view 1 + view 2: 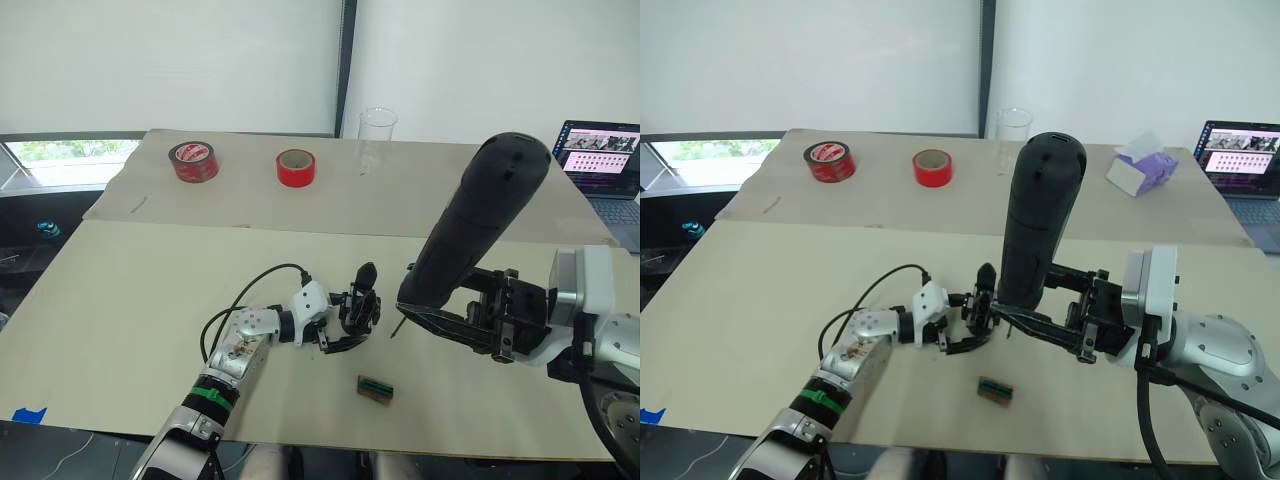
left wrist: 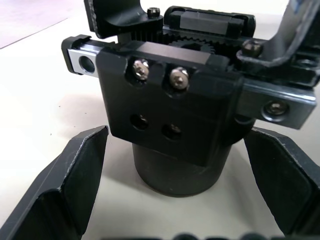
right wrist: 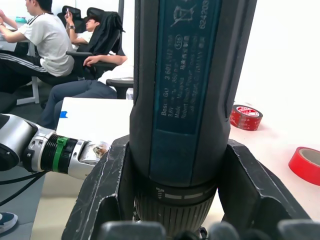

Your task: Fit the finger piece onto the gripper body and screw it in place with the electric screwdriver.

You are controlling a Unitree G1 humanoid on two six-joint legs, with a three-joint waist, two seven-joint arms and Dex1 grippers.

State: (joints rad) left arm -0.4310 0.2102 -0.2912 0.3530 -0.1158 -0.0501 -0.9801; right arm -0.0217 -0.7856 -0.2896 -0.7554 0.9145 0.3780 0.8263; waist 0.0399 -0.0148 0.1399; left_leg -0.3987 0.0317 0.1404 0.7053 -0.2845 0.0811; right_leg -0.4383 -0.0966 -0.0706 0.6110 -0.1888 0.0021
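On the pale counter [image 1: 120,300], the left gripper [image 1: 352,322] has its fingers open around the blocky black gripper body [image 1: 360,305]; the right gripper [image 1: 440,322] clamps the thick, smooth black electric screwdriver [image 1: 475,220], tilted, bit just beside the body. A small green-brown rectangular piece [image 1: 375,390] lies near; two red tape rolls [image 1: 194,161] and a clear cup [image 1: 377,128] stand well behind.

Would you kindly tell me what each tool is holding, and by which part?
The right tool grips the electric screwdriver round its lower barrel near the bit. The left tool flanks the gripper body; contact cannot be told.
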